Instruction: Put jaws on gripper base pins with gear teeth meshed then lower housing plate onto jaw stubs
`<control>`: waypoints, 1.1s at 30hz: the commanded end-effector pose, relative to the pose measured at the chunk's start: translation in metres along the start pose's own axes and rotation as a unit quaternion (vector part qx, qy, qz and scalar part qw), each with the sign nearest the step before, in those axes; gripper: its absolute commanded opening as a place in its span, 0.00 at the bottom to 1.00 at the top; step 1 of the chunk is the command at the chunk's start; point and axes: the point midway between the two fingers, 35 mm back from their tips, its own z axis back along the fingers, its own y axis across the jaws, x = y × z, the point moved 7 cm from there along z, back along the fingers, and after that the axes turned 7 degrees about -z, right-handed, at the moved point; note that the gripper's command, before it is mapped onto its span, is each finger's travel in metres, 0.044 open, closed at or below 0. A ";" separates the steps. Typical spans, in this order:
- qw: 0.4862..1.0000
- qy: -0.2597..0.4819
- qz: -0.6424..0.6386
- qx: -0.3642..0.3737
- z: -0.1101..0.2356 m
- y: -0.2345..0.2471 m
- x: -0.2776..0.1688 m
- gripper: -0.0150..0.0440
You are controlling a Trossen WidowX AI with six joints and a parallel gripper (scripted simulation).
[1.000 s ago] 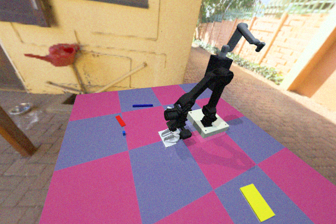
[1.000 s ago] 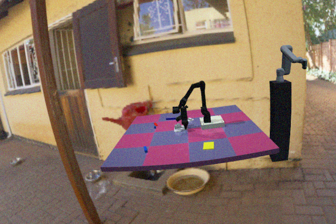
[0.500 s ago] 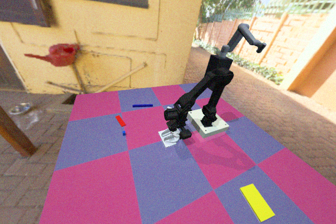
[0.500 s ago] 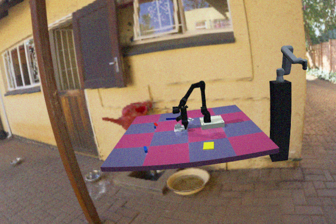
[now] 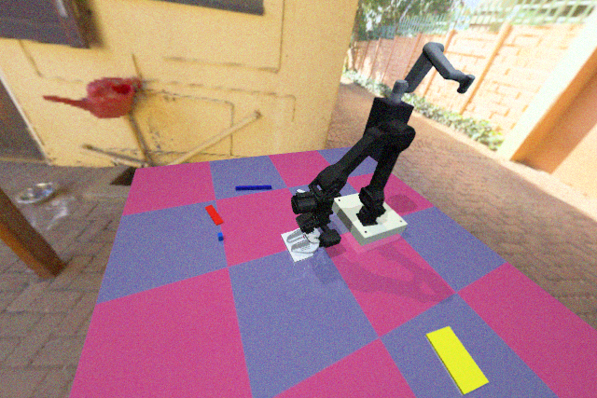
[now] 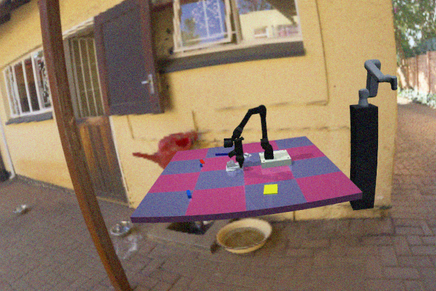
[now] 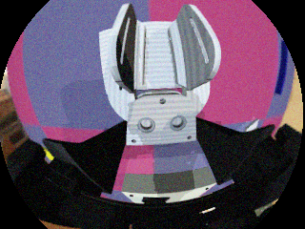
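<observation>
The white gripper base (image 5: 292, 247) (image 7: 109, 95) lies on the table. Two grey-white jaws stand side by side over it, the left jaw (image 7: 125, 48) and the right jaw (image 7: 197, 52), with a gap between them. The light grey housing plate (image 7: 162, 135), with two round bosses and small holes, looks roughly level over the rear ends of the jaws. My gripper (image 5: 316, 234) (image 6: 240, 165) (image 7: 160, 121) is shut on the housing plate, a black finger at each side edge. The pins and gear teeth are hidden under the plate; whether it touches the stubs I cannot tell.
A red strip (image 5: 214, 214) (image 6: 201, 161), a small blue cube (image 5: 220, 237) and a dark blue bar (image 5: 253, 187) (image 7: 282, 67) lie left of and behind the arm. A yellow block (image 5: 457, 360) (image 6: 270, 189) and another blue block (image 6: 189, 193) lie nearer the front. A small white piece (image 6: 247, 156) lies behind the gripper.
</observation>
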 end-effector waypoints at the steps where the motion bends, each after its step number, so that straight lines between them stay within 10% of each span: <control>1: 1.000 0.000 -0.001 0.002 0.003 0.000 0.000 0.85; 33: 1.000 0.000 -0.001 0.002 -0.003 0.000 0.001 0.85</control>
